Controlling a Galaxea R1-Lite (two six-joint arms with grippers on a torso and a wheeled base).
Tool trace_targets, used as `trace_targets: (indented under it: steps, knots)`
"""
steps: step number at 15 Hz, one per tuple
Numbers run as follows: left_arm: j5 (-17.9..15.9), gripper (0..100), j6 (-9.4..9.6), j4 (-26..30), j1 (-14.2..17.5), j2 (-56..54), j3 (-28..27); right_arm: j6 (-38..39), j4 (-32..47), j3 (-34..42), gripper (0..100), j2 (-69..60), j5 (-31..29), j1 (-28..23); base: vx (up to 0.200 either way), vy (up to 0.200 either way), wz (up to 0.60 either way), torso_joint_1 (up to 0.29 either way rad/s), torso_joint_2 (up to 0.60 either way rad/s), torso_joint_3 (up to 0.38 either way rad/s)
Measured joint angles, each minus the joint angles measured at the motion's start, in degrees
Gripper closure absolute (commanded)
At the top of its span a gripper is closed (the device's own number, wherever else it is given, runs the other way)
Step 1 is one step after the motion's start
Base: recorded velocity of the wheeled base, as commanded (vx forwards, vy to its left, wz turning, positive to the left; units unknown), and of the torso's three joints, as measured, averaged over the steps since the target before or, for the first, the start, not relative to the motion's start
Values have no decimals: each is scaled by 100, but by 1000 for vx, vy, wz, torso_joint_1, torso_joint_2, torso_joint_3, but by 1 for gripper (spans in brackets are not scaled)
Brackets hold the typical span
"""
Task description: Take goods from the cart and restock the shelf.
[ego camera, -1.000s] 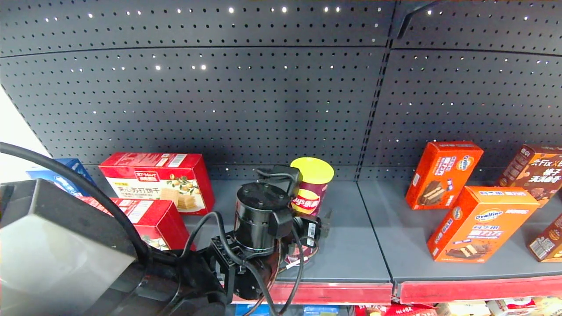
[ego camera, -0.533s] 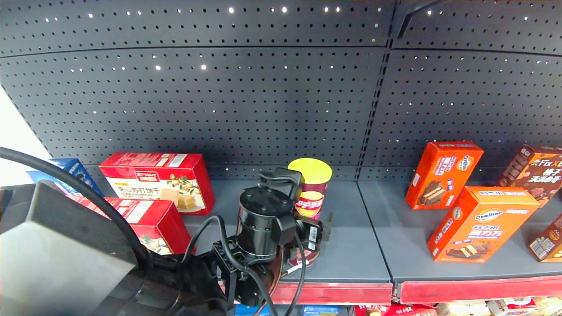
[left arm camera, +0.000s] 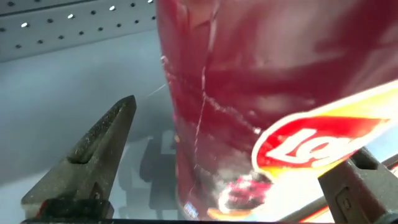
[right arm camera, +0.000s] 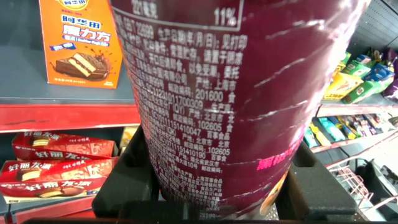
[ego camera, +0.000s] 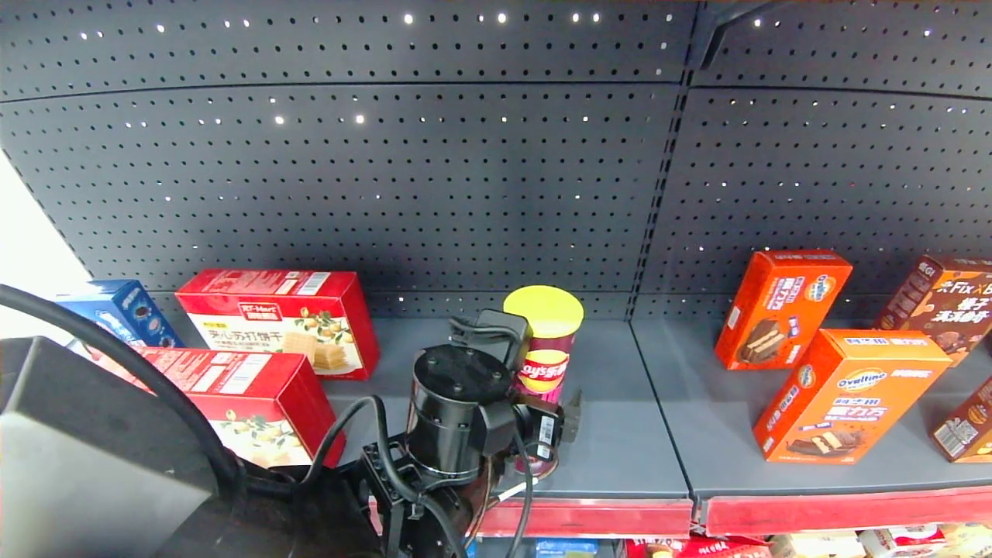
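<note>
Head view is showing the chip can coming upright on the shelf, the left claw gaping wide around it, releasing.

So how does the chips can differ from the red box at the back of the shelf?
The chips can is round and tall; the red box is flat-sided and wider than tall. The can is dark red with a yellow lid; the box is bright red with a biscuit picture. The can sits between the left gripper's open fingers; the box stands free. Both stand on the same grey shelf.
</note>
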Motion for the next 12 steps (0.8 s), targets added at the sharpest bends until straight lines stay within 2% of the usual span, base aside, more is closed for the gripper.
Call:
trace_targets:
  steps: [12]
  knots:
    - [4,0,18,13,-49,-435,427,2,2,10,100,0,0,-2,0,0,0,0,0,0]
